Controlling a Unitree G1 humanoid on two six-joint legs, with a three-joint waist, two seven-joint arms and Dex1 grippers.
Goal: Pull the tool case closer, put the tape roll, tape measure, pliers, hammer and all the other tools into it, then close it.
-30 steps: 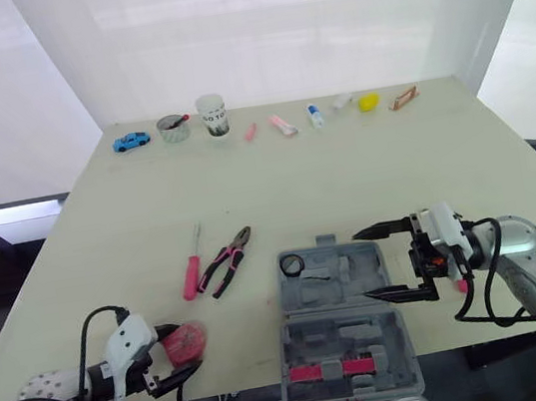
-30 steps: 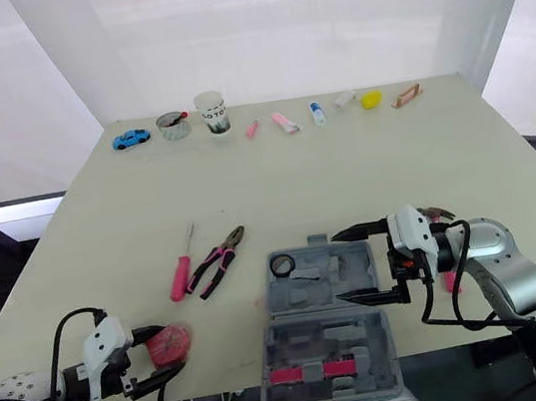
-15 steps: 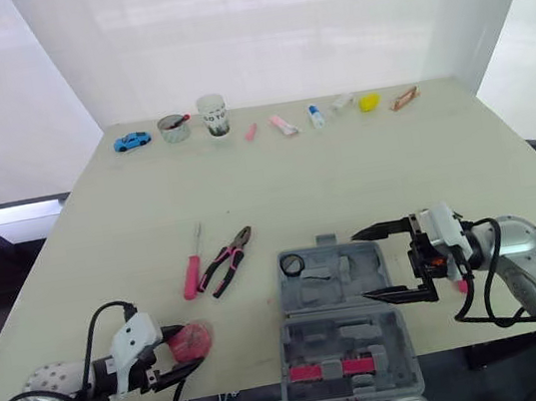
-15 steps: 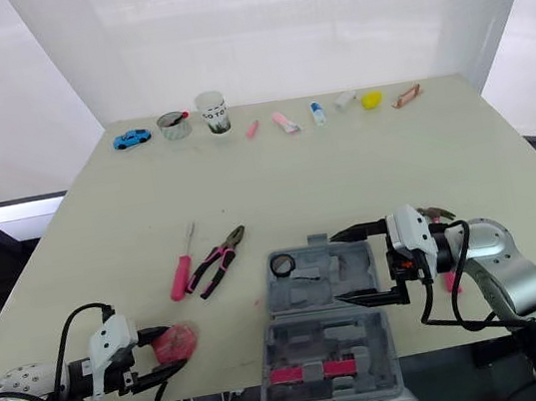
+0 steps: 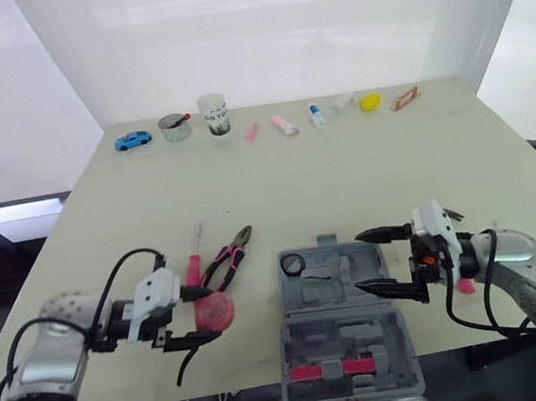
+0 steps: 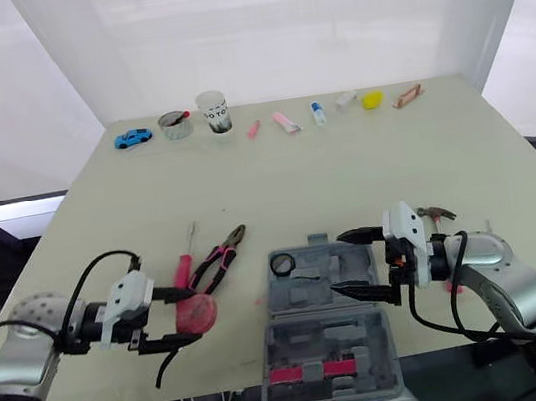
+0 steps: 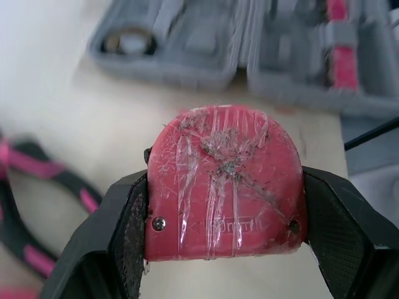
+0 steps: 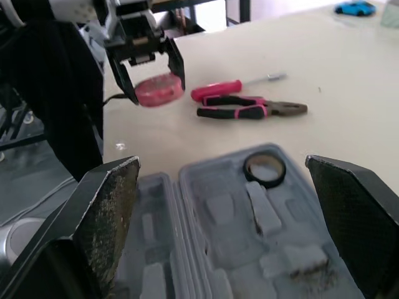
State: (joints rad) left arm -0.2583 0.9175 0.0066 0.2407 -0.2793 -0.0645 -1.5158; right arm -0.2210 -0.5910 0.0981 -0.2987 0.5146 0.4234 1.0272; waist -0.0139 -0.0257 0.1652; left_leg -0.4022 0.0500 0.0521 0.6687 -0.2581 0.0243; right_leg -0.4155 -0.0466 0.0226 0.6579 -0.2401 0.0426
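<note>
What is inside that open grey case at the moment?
The case holds a black tape roll in a far corner slot and a pink piece in its near half. Other moulded slots look empty. The right pincer hovers over its right side, hiding a little there.

tape roll inside tool case, pliers and screwdriver left of it, tape measure just before them

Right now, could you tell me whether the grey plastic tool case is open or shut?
Open: the grey plastic tool case lies spread flat, both moulded halves facing up, black tape roll inside.
</note>
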